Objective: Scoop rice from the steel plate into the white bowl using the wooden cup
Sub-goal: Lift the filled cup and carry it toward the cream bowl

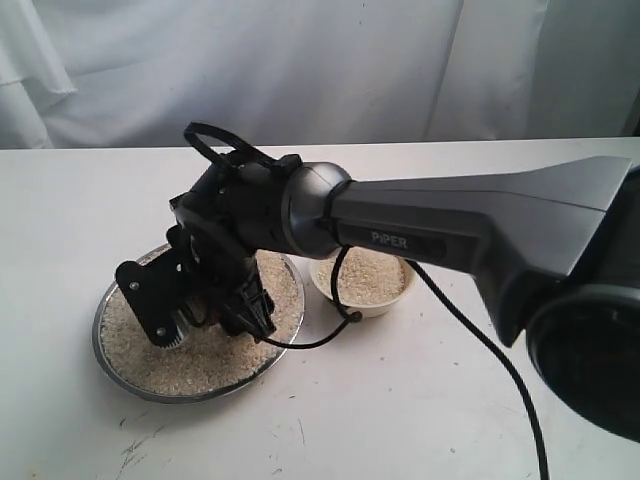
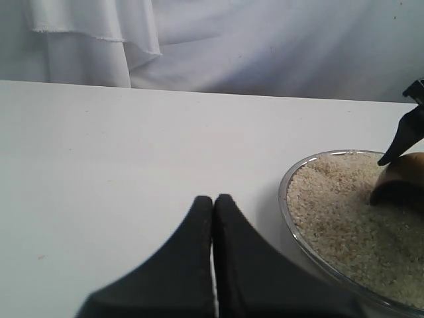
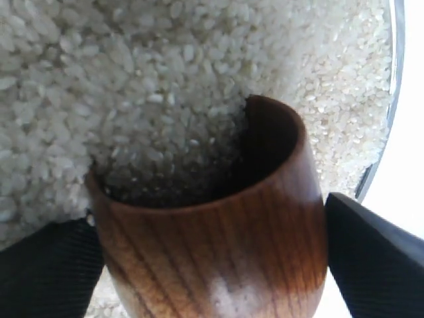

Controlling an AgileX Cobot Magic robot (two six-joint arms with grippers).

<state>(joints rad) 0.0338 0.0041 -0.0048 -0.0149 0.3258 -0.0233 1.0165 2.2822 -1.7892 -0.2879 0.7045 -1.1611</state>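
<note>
The right gripper clamps the wooden cup between its fingers. The cup lies tipped on its side over the steel plate, its mouth pushed into the rice heaped there. The white bowl sits just beside the plate, with rice in it. The left gripper is beside the plate over the table, fingers pressed together and empty.
</note>
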